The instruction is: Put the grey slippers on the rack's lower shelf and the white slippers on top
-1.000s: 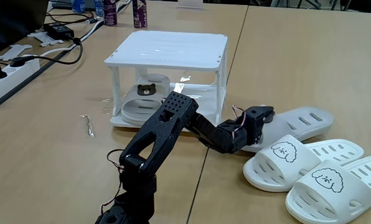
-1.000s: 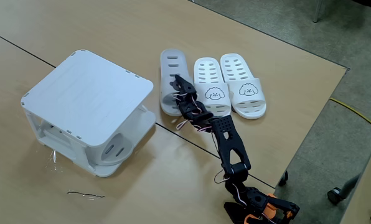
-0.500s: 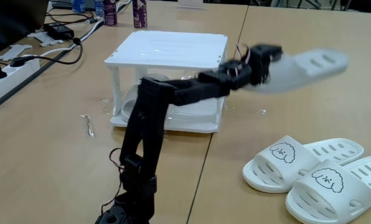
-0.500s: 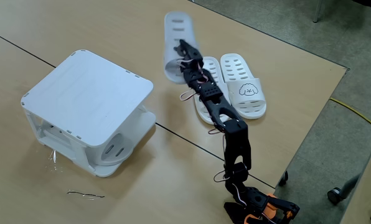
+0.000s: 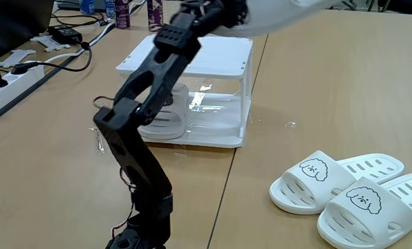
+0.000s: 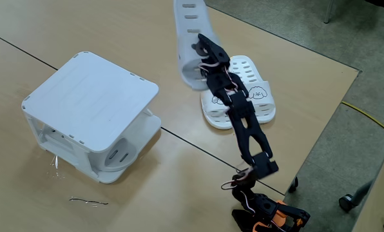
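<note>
My gripper [image 6: 201, 50] is high in the air, shut on one grey slipper [image 6: 187, 35] by its strap end. In the other fixed view that grey slipper [image 5: 282, 12] sticks out to the right at the top edge, above the rack [image 5: 189, 55]. A second grey slipper [image 5: 161, 119] with a bear badge lies on the lower shelf [image 5: 220, 130], on its left side. The two white slippers [image 5: 330, 181] [image 5: 379, 207] sit side by side on the table at the right, and only in the view from above the arm partly covers the white slippers [image 6: 247, 87].
A power strip and cables [image 5: 16, 69] lie at the far left, and bottles [image 5: 154, 14] stand behind the rack. A thin bent wire [image 5: 97, 138] lies on the table left of the rack. The table edge [image 6: 321, 129] drops to the floor near the arm's base.
The gripper has lifted the grey slipper off the table beside the white slippers and swung it up high, toward the rack. The arm has straightened upward.
</note>
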